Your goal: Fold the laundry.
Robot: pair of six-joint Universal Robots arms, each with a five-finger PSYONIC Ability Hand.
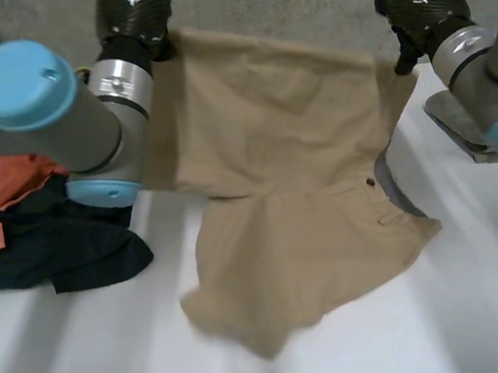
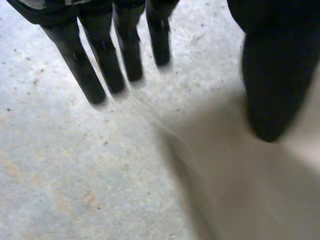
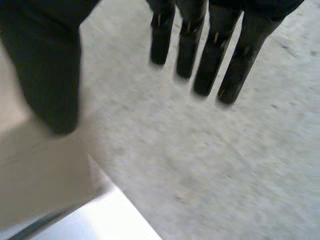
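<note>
Left hand pinches one top corner of the tan shorts under my thumb, fingers straight; my right hand holds the other corner likewise. The shorts hang between my hands, lower half lying on the white table. Orange and black clothes are heaped beside my left arm.

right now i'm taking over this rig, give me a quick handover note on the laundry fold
Left hand: shut on the upper left corner of the tan garment, raised.
Right hand: shut on its upper right corner, raised a bit lower than the left.
Garment: upper part hangs spread between the hands, lower part lies on the white table.
Pile of orange and dark clothes lies beside the left arm.
Done: garment lifted and spread.
Left: no fold made yet; after it, probably the pile.
</note>
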